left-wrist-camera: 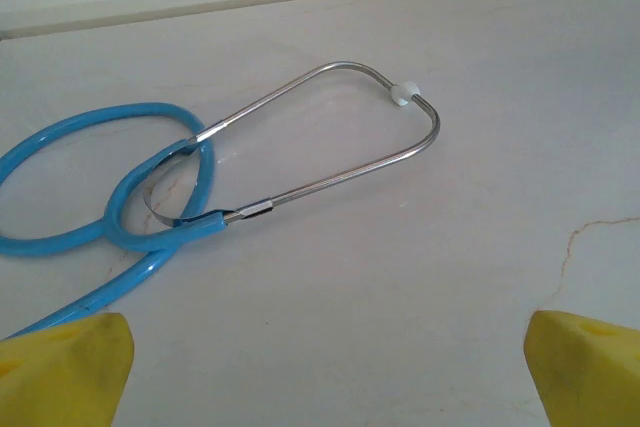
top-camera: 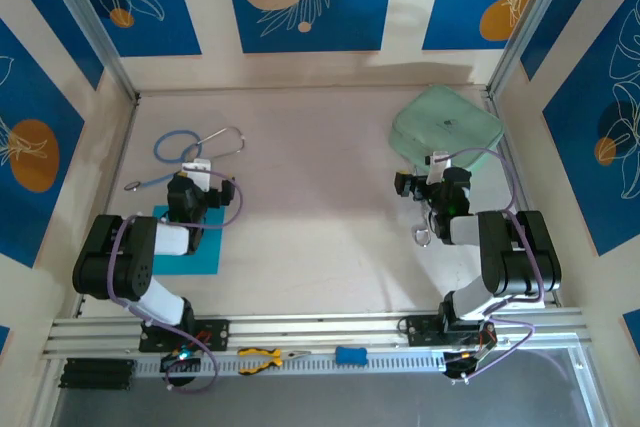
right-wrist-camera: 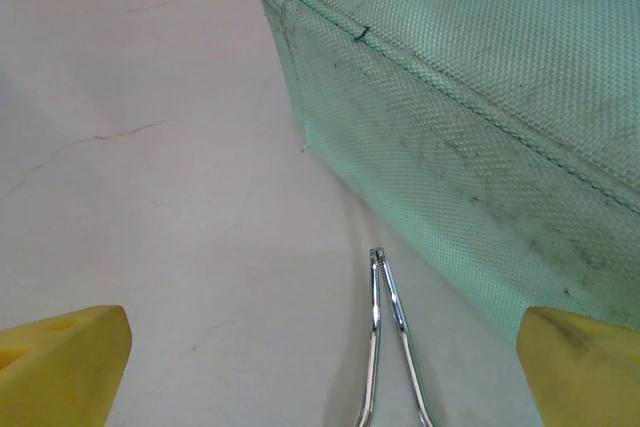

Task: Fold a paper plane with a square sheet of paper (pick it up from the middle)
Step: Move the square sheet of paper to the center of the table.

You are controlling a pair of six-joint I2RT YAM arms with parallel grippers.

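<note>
The square sheet of paper (top-camera: 196, 255) is bright cyan-blue and lies flat on the table at the near left, partly covered by my left arm. My left gripper (top-camera: 196, 175) hovers just beyond the sheet's far edge, facing the stethoscope. In the left wrist view its yellow fingertips (left-wrist-camera: 70, 367) stand wide apart, so the left gripper (left-wrist-camera: 325, 372) is open over bare table. My right gripper (top-camera: 436, 169) is at the right, just in front of the mint-green case. The right gripper (right-wrist-camera: 320, 372) is also open, with nothing held between its fingers.
A blue-tubed stethoscope (top-camera: 200, 147) (left-wrist-camera: 150, 187) lies beyond the left gripper. The mint-green case (top-camera: 446, 123) (right-wrist-camera: 470, 97) sits at the far right. Thin metal forceps (right-wrist-camera: 378, 327) (top-camera: 424, 237) lie under the right wrist. Yellow pliers (top-camera: 262, 357) and a small blue block (top-camera: 350, 355) rest on the front rail.
</note>
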